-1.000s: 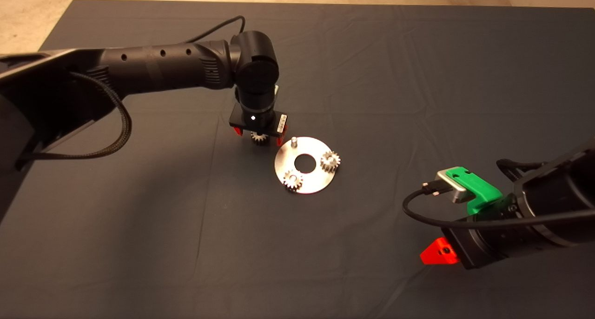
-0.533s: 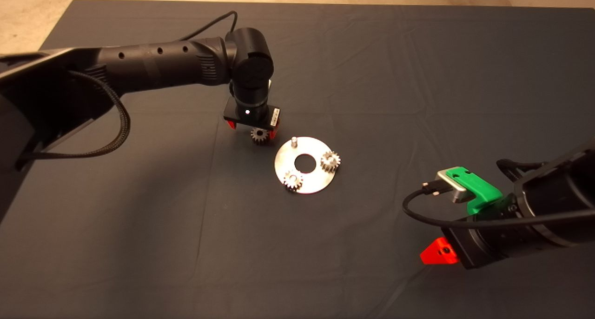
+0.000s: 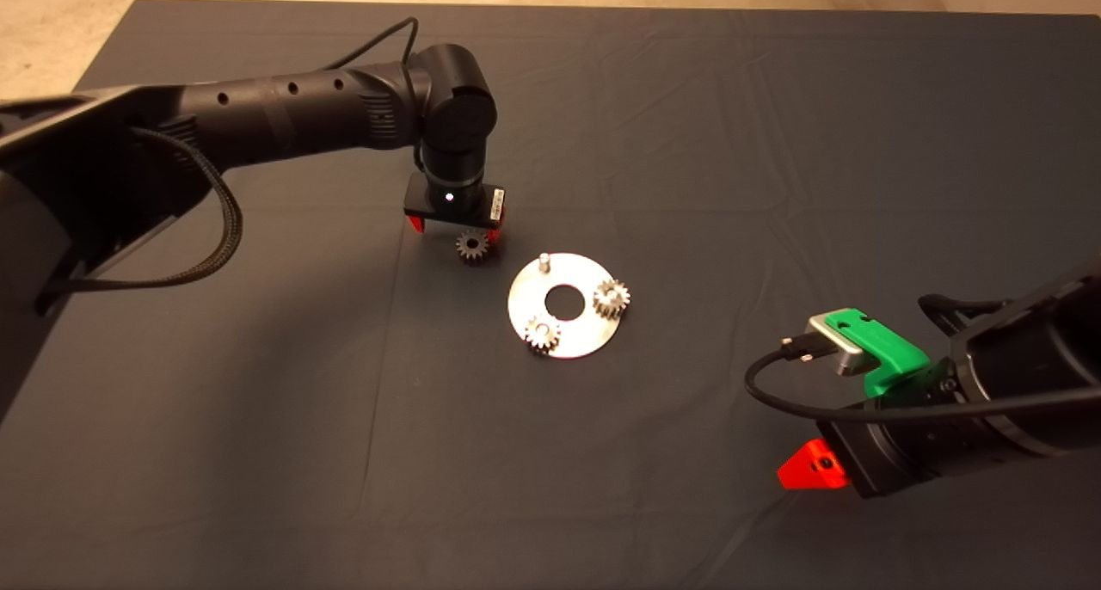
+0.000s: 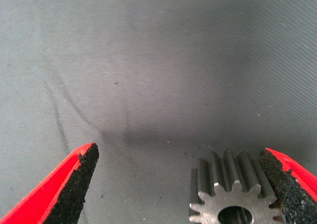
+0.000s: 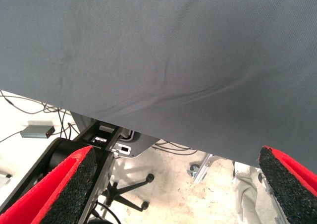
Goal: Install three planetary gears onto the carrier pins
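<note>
A shiny carrier disc lies mid-mat. Two planetary gears sit on two of its carrier pins, while the far pin stands bare. A third gear lies flat on the mat just left of the disc. My left gripper hovers over it, open. In the left wrist view that gear lies between the wide-spread fingers, close beside one pad; I cannot tell if they touch. My right gripper waits at the lower right, open.
The dark mat has shallow wrinkles. The left arm stretches over its left half. Past the mat's edge, the right wrist view shows floor with cables, a chair base and a small grey box.
My left gripper has drifted left and away from the disc. The loose gear, half hidden under it before, now shows fully. The right arm has not moved.
</note>
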{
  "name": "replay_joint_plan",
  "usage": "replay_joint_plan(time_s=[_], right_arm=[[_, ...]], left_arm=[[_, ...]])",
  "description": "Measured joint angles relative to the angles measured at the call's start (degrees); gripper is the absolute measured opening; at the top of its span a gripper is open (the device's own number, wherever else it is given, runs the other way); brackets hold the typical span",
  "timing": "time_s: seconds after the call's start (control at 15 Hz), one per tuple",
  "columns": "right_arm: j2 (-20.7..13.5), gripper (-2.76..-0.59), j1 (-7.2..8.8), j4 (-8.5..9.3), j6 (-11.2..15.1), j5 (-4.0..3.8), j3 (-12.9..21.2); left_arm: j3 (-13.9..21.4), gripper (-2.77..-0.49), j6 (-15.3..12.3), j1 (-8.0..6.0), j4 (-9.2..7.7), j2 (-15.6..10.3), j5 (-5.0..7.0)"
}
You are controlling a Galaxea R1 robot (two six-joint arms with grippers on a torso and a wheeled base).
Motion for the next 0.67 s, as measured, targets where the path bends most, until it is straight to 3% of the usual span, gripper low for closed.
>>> replay_joint_plan(time_s=[0.67], right_arm=[[0.01,-0.89,-0.11,0.00,0.02,0.01,0.00]], left_arm=[[-0.37,-1.18,-3.37,0.00,-0.01,1.72,0.05]])
